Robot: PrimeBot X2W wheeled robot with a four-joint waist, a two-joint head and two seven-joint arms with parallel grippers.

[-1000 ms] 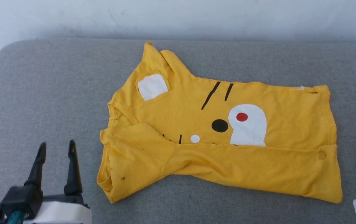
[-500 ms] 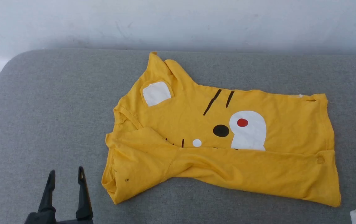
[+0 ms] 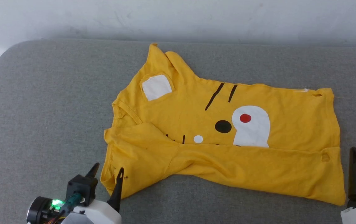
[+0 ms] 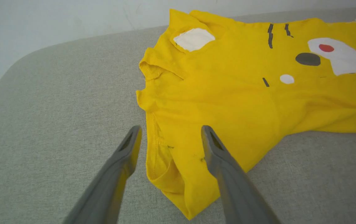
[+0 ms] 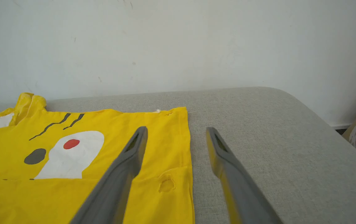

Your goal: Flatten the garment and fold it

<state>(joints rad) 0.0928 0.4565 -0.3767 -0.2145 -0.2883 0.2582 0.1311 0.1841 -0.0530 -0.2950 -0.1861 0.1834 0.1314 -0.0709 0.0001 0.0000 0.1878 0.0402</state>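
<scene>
Lying sideways on the middle of the grey cushion (image 3: 40, 93) with its near long edge folded over, the garment (image 3: 290, 118) looks mid-fold, so the left gripper (image 4: 171, 127) and right gripper (image 5: 176, 129), both spread wide and empty at its near corners, probably need to pinch those corners next.

Holds the left end effector (image 4: 170, 129) spread wide at the garment's (image 3: 227, 105) near-left corner: one dark finger (image 3: 117, 186) over the yellow cloth, the other just outside the garment's edge. Shows the white left wrist (image 3: 97, 214) just below that corner, a green light glowing on it. Sets the right end effector (image 5: 177, 129) equally wide astride the garment's right edge, close to its near-right corner, inner finger above the cloth, outer finger beyond it. Grips nothing with either.
</scene>
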